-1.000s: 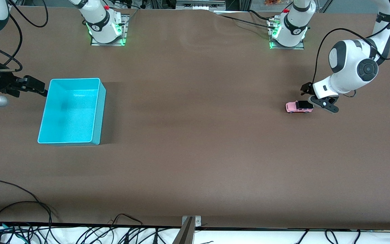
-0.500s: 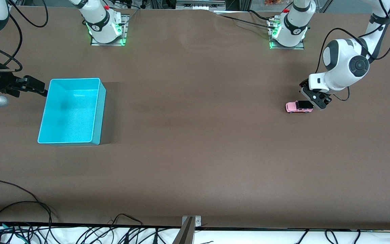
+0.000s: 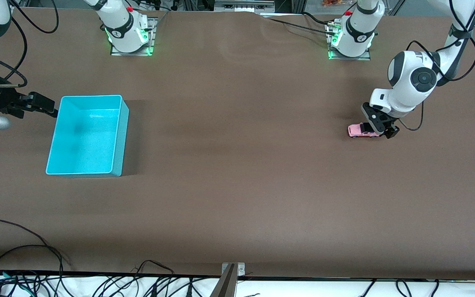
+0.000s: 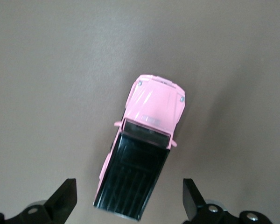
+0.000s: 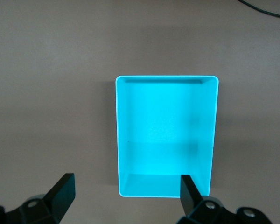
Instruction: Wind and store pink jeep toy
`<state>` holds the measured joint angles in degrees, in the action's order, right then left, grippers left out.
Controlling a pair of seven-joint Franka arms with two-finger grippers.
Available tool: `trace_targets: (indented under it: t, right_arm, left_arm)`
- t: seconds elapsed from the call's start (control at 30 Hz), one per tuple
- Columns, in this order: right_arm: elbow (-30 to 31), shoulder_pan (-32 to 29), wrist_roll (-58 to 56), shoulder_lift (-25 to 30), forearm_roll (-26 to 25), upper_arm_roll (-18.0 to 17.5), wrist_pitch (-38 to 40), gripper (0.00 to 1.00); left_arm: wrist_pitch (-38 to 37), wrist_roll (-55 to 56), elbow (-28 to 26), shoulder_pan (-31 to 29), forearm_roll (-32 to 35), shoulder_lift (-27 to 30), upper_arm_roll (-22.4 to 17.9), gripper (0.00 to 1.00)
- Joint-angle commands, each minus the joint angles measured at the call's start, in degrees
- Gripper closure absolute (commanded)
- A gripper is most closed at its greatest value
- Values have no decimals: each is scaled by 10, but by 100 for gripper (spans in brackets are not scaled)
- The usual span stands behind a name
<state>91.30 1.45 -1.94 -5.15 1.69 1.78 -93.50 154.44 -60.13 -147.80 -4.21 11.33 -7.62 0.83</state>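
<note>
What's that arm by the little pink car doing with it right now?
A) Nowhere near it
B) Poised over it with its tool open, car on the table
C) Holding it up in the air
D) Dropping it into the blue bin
B: the left tool is open, one finger on each side of the pink car, which sits on the table.

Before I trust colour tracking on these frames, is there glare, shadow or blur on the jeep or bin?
Front view: even light, turquoise bin casts a soft shadow toward the left arm's end. Left wrist view: pink jeep toy sharp, black roof slightly glossy. Right wrist view: the bin's floor glows bright, nearly washed out.
</note>
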Motion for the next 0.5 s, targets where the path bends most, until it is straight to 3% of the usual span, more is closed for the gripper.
trace_targets:
  t: [0.0, 0.47]
  right_arm:
    - [-9, 0, 7, 0, 5, 2, 5, 0]
    - [-9, 0, 7, -1, 5, 1, 4, 0]
  left_arm:
    - [27, -16, -1, 8, 17, -16, 0, 0]
    - [64, -16, 0, 18, 53, -40, 0, 0]
